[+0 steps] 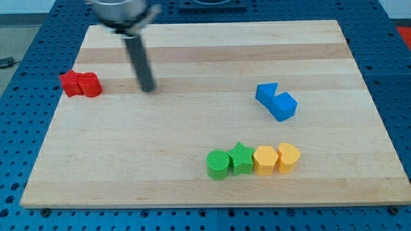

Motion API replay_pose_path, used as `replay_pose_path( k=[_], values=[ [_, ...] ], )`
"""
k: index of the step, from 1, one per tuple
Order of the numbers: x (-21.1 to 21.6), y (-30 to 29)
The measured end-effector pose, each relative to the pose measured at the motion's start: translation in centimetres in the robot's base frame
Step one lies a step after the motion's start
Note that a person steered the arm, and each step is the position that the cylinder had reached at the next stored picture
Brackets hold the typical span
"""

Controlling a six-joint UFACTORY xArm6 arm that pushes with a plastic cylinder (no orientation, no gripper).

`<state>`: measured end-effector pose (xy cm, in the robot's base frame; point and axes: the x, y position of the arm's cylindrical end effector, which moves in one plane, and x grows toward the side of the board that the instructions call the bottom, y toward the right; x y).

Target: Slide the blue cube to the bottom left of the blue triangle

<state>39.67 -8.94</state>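
Observation:
The blue triangle [266, 93] lies at the view's right on the wooden board [192, 128]. The blue cube [283, 106] touches it on its lower right side. My tip [148, 89] rests on the board in the upper left part, far to the left of both blue blocks. It stands to the right of the red blocks and touches no block.
Two red blocks [81, 84] sit side by side near the board's left edge. Along the bottom runs a row: a green cylinder [218, 165], a green star [241, 158], a yellow hexagon-like block [264, 160] and a yellow rounded block [288, 158].

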Motion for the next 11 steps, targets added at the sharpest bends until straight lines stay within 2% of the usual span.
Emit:
replay_pose_path(
  k=[2,3,4,7,11],
  values=[
    [11.8,18.5],
    [12.4,24.9],
    [9.7,26.4],
    [5.6,24.0],
    [5.5,13.1]
  ],
)
